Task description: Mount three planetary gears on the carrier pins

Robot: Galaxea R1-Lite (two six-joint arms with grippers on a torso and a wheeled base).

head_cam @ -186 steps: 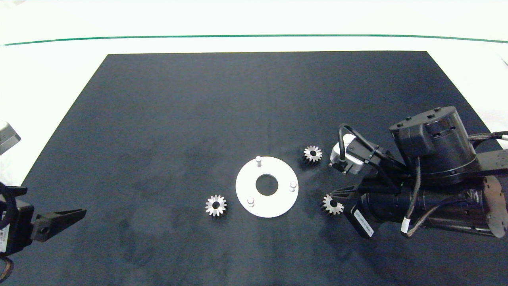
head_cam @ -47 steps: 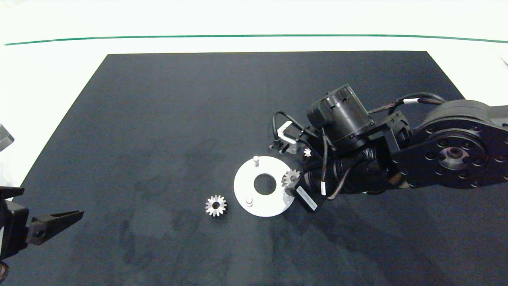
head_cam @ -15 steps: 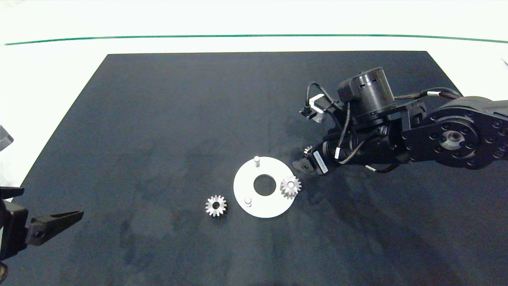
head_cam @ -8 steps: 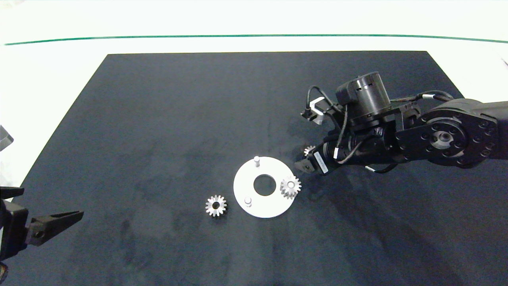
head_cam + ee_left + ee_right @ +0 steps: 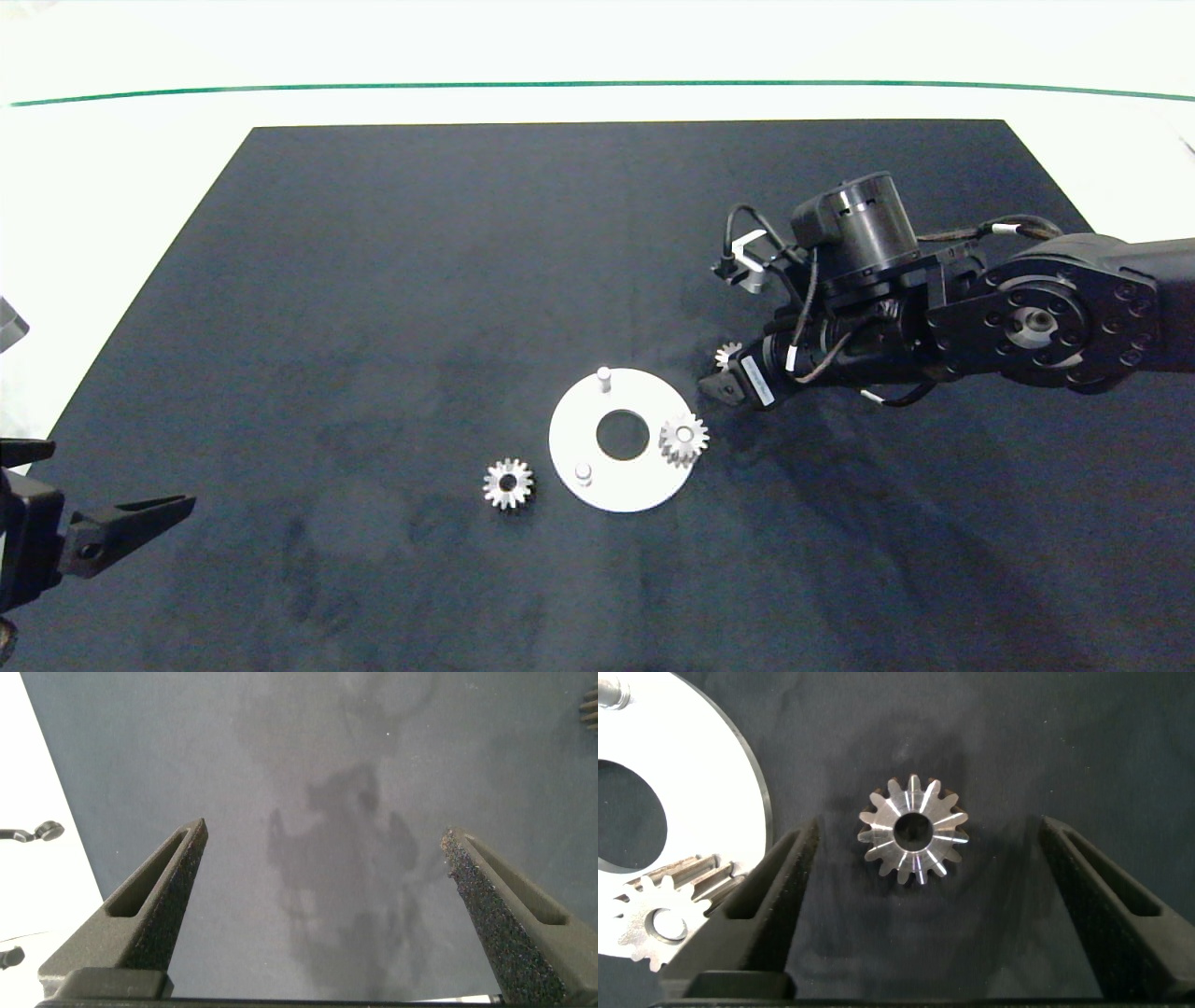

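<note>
1 gear (image 5: 683, 439) already sits on a pin of the disc (image 5: 620, 486). Your right gripper (image 5: 920, 905) hangs wide open around gear 2 (image 5: 913, 830), ready to pinch. Gear 3 (image 5: 508, 483) lies left of the disc; the left gripper (image 5: 322, 905) is parked, open.

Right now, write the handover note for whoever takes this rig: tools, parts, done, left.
Right tool: open, poised around the gear lying on the mat just off the disc, not gripping it.
Left tool: open, parked at the mat's left edge, nothing between its fingers.
Done: one gear sits on the disc's right pin.
Left: two pins bare, far and near; third gear lies left of the disc.
</note>
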